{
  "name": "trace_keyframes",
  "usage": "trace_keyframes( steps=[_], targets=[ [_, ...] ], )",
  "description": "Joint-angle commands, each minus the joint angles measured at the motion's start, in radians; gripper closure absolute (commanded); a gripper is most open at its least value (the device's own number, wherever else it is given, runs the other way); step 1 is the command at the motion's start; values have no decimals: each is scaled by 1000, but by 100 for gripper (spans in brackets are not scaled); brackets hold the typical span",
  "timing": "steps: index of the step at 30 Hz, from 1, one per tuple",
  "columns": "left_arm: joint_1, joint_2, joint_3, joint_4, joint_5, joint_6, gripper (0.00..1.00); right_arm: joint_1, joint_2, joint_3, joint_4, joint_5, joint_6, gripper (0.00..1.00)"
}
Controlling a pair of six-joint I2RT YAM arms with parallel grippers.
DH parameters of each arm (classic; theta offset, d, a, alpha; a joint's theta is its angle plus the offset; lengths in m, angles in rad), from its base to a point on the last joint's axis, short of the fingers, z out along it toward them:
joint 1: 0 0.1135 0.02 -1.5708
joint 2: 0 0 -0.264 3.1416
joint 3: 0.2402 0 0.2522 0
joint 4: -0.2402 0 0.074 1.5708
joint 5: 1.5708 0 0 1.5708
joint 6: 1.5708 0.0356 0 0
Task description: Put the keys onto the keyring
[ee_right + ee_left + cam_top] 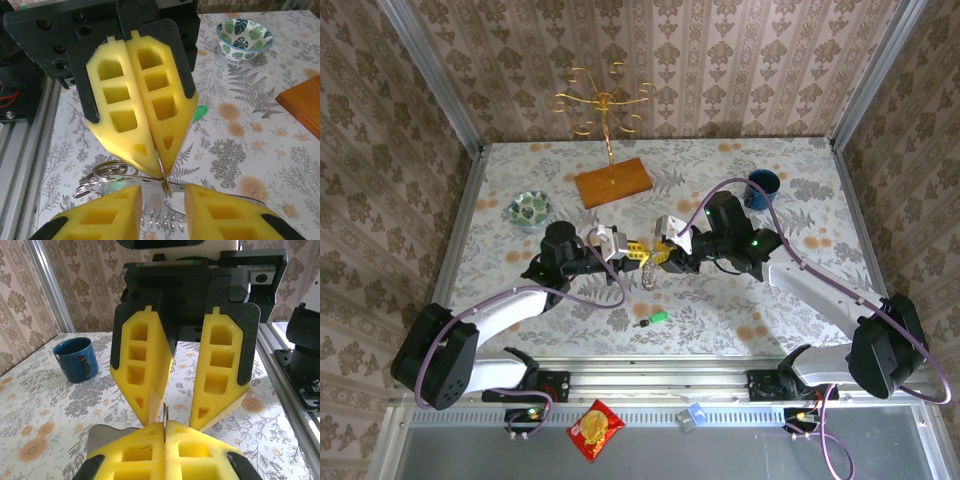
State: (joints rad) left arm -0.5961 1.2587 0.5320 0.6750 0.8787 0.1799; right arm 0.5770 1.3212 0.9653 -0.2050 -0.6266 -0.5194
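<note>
My left gripper (164, 429) is shut on the thin metal edge of the keyring (164, 416), held above the table's middle (647, 272). In the right wrist view its shut fingertips (150, 162) pinch the keyring (164, 184), a flat shiny band with a cluster of wire rings (100, 172) at its left. My right gripper (162, 202) faces it, open, one finger on each side of the band without touching it. One green-headed key with a dark end (655, 319) lies on the table near the front edge; another green head (200, 112) shows behind the left fingers.
A blue cup (761, 188) stands at the back right. A small patterned bowl (530, 209) sits at the left. The gold wire stand on its wooden base (612, 180) is at the back middle. A snack packet (595, 428) lies below the table's front rail.
</note>
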Motion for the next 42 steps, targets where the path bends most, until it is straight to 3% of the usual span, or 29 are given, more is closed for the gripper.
trace_keyframes(
  steps=[1, 6, 12, 20, 30, 35, 42],
  targets=[
    [-6, -45, 14, -48, -42, 41, 100, -3, -34, 10, 12, 84, 5, 70],
    [-7, -133, 19, -184, -176, 96, 100, -14, -121, -37, 3, 224, 111, 69],
    [-10, -245, 7, -311, -421, 74, 100, 92, -158, -97, -104, 412, 485, 63],
    [-4, -396, -23, -387, -725, 0, 100, 219, -61, -172, -119, 472, 905, 65],
    [5, -440, -29, -427, -845, -50, 100, 219, 127, -49, -248, 429, 1381, 65],
    [14, -455, -36, -435, -903, -89, 100, 230, 183, -45, -182, 366, 1555, 62],
    [23, -480, -56, -417, -923, -111, 100, 260, 247, -63, -114, 387, 1790, 60]
  ],
)
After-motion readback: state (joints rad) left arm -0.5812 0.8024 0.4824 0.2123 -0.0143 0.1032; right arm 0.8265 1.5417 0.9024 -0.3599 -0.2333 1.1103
